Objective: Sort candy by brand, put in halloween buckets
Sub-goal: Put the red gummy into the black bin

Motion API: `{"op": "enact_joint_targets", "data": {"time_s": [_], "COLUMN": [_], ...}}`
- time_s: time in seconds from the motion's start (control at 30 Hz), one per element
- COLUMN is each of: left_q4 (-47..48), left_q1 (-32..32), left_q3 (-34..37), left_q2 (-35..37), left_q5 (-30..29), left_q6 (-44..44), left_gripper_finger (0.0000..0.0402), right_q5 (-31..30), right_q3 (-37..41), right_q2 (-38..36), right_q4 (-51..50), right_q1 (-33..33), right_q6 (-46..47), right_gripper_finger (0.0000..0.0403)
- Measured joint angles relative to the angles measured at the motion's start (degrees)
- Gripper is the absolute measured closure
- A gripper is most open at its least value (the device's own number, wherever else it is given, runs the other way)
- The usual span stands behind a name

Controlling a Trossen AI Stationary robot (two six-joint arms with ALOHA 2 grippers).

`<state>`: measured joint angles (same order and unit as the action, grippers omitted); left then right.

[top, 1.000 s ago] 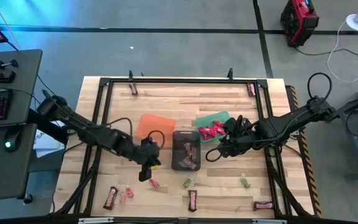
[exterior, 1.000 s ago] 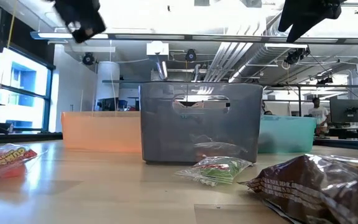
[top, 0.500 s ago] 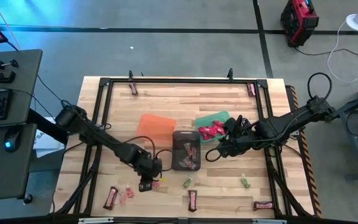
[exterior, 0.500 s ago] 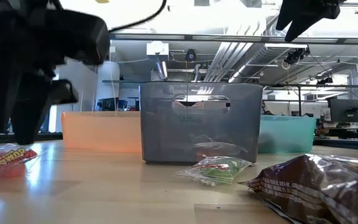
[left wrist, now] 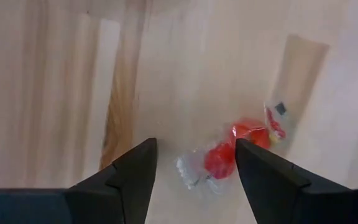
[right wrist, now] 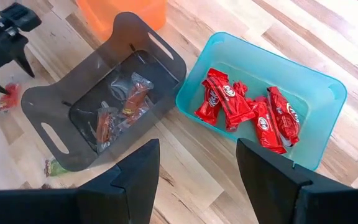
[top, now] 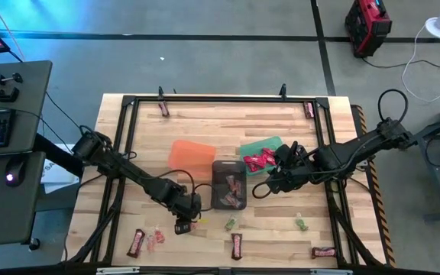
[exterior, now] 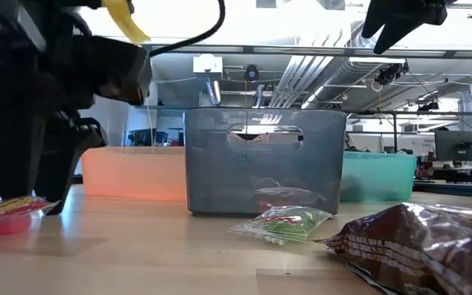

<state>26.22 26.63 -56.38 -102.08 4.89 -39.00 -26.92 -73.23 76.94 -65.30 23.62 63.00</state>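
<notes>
My left gripper [top: 183,226] is open and low over the table near its near edge, pointing down. Its fingers straddle a small red candy in a clear wrapper [left wrist: 224,157], which also shows in the low view [exterior: 8,216]. My right gripper [top: 270,183] hangs open in the air between the grey-black bucket [top: 228,185] and the green bucket [top: 262,153]. The grey-black bucket [right wrist: 110,99] holds reddish candies in clear wrappers. Red wrappers [right wrist: 247,109] lie in the green one. The orange bucket [top: 189,154] stands to the left of the two. My left gripper comes at the red candy from above. One finger [left wrist: 263,174] stands right beside the wrapper's red part [left wrist: 219,160]; whether it touches I cannot tell. The candy lies flat on the table.
Loose candy lies along the near edge: brown bars [top: 135,242] [top: 237,245] [top: 323,251], pink pieces [top: 153,240] and green pieces [top: 230,224] [top: 301,223]. A black frame [top: 205,99] rings the tabletop. In the low view a green piece [exterior: 289,223] and a brown wrapper [exterior: 416,242] lie close by.
My left gripper has moved from beside the grey-black bucket toward the table's near edge and down, until its open fingers stand around the red candy. The candy has stayed where it was.
</notes>
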Motion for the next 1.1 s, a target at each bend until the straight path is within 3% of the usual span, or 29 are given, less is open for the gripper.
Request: {"op": "enact_joint_targets", "data": {"time_s": [0.2,0.27,0.37,0.43,0.53,0.73,0.93,1.1], "left_q4": [0.1,0.5,0.9,1.9,0.9,-4.0,-10.5,-13.1], "left_q1": [0.2,0.1,0.1,-0.2,-1.3,-5.0,-9.4,-11.9], "left_q3": [-0.1,0.0,0.3,0.4,0.2,-4.7,-9.8,-9.8], "left_q2": [-1.3,-0.5,1.4,4.3,10.8,21.0,19.0,13.5], "left_q5": [-0.1,-0.3,0.2,0.2,-1.0,-10.3,-15.8,-16.0], "left_q6": [-0.4,-0.4,0.1,0.8,2.1,5.5,15.7,16.8], "left_gripper_finger": [0.0226,0.0268,0.0362,0.0387,0.0389,0.04,0.0401,0.039], "right_q5": [0.0,-0.1,-1.5,-2.2,-3.0,-6.2,-8.1,-8.0], "right_q3": [0.0,0.0,0.0,0.0,0.0,0.0,0.0,0.0], "right_q2": [0.0,0.0,0.0,0.0,0.0,0.0,0.0,0.0], "right_q4": [0.1,0.0,0.0,0.0,0.0,0.0,0.2,0.2], "right_q1": [0.0,0.0,0.0,0.0,0.0,0.0,-1.2,-1.9], "right_q6": [0.0,0.0,0.0,0.0,0.0,0.1,1.5,1.3], "right_gripper_finger": [0.0197,0.0197,0.0197,0.0197,0.0197,0.0197,0.0197,0.0197]}}
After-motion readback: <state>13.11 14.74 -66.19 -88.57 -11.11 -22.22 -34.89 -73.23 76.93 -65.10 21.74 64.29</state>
